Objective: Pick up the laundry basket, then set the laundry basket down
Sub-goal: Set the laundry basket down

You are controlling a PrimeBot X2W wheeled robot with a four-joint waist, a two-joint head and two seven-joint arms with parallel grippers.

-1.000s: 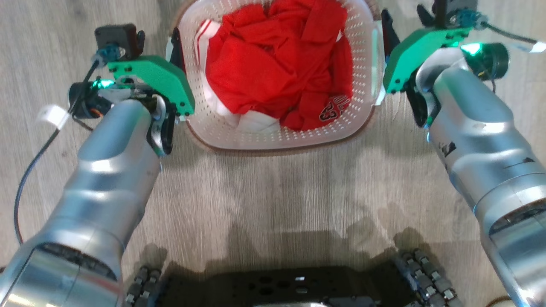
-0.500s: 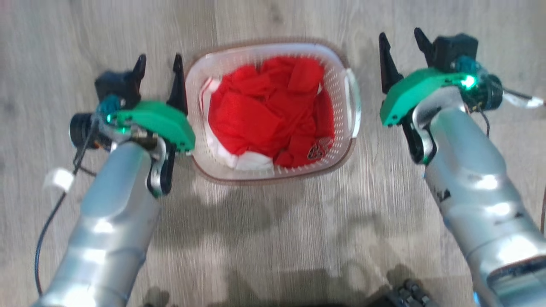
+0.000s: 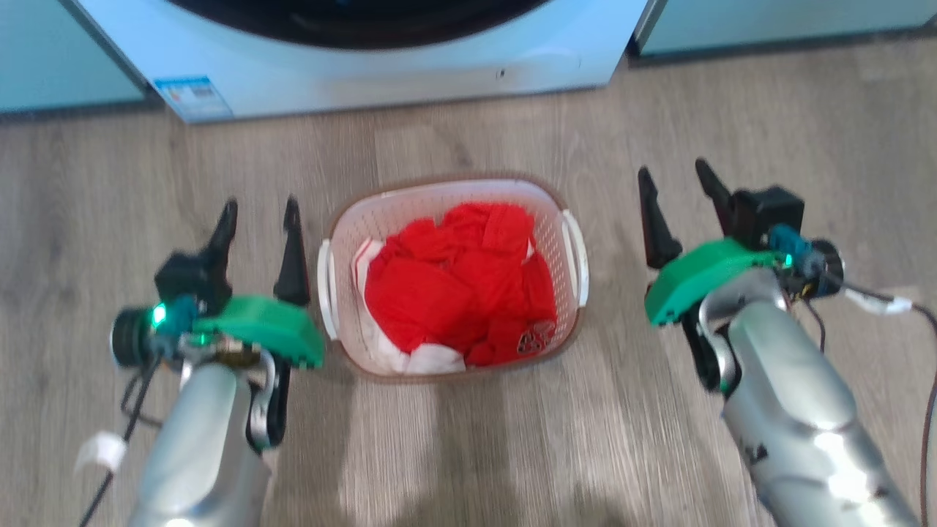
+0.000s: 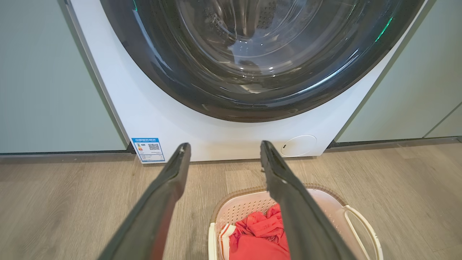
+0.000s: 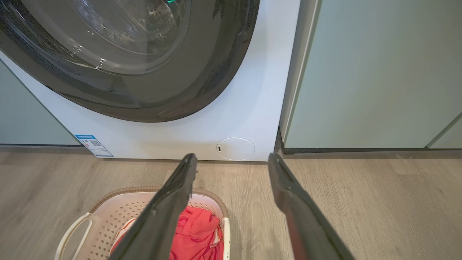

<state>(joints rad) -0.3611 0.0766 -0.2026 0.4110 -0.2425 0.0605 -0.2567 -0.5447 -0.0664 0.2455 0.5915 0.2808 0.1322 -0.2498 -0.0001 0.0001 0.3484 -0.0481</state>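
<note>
- Laundry basket [image 3: 439,192] is seen sat flat on the wood floor [image 3: 468,439], just in front of the washing machine [image 3: 366,66], btwn the 2 arms. No part of it is held.
- It is filled w/ red clothes [image 3: 457,293], piled nr the rim. A bit of white cloth is seen under the red.
- Left gripper [image 3: 260,212] is held just beside the basket's left handle [image 3: 326,289], not touching. Its fingers are spread wide, w/ nothing btwn them.
- Right gripper [image 3: 673,179] is held on the other side, a bit more apart from the right handle [image 3: 575,256]. Its fingers are spread too, nothing pinched.
- Both are pointed at the washer, one each side. This is prob. so both handles can be gripped at once & the basket kept level, so no clothes get tipped out.
- In the wrist views the basket is seen low down under the fingers, so the grippers are judged to be up above the handles, not down at them.
- Stage: basket is down & let go. It can't be told from this alone if the lift is yet to be done or the put-down is done.
- If a lift is due, the arms would need to be lowered & moved in first.
- Risk: thin handles could be missed, or one side lifted first & the load tipped.
</note>
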